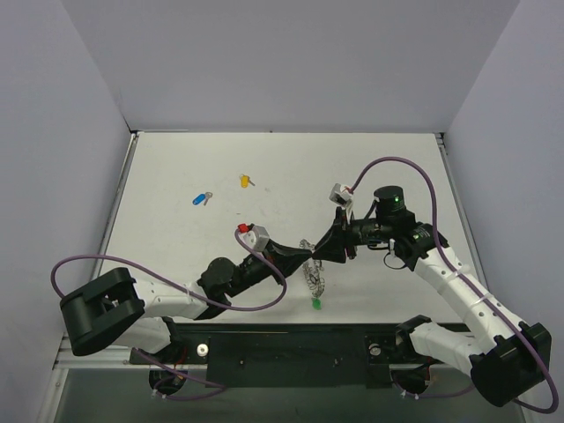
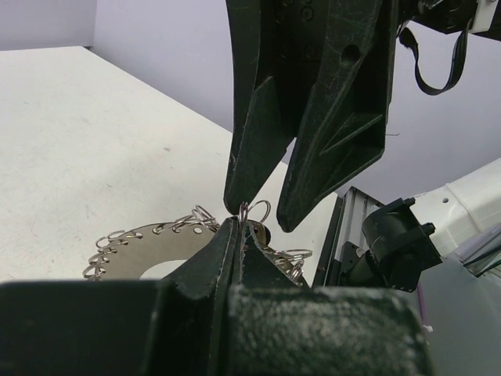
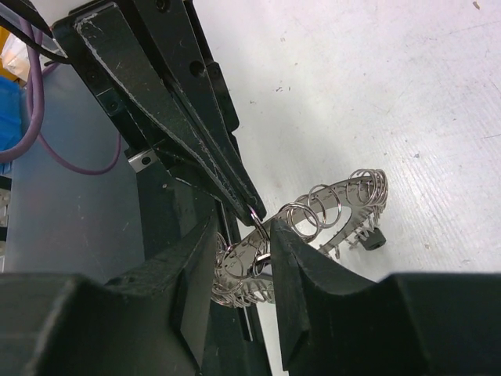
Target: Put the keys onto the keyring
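While hunting for the next move, look first at the ring (image 2: 254, 209); pinched hard in the tip of the left pincer (image 2: 237, 227), clenched shut on it; standing on its thin edge and poking up out of that tip; just behind, the plate (image 2: 149, 241) with lots more rings along its rim.

Right pincer (image 3: 244, 235) tip to tip with the left one; fingers apart, one on each side of that same ring; not squeezing anything, as far as can be told; no key in it.

Green key already hanging from the ring plate; the other two keys down on the table (image 1: 397, 167). Green key (image 1: 315, 304) closest: just behind both pincer tips, on the side of the arm bases, right by the plate. Blue key (image 1: 201, 198) and yellow key (image 1: 246, 181) well away: off to the left of the left pincer and farther out from the bases; farther again from the right pincer. Too small to tell which way each key points.

Best guess: leave the left pincer as the holder; send the free right pincer out and down for the blue or yellow key; then bring the hole in the key's head to the ring edge-on, not flat.
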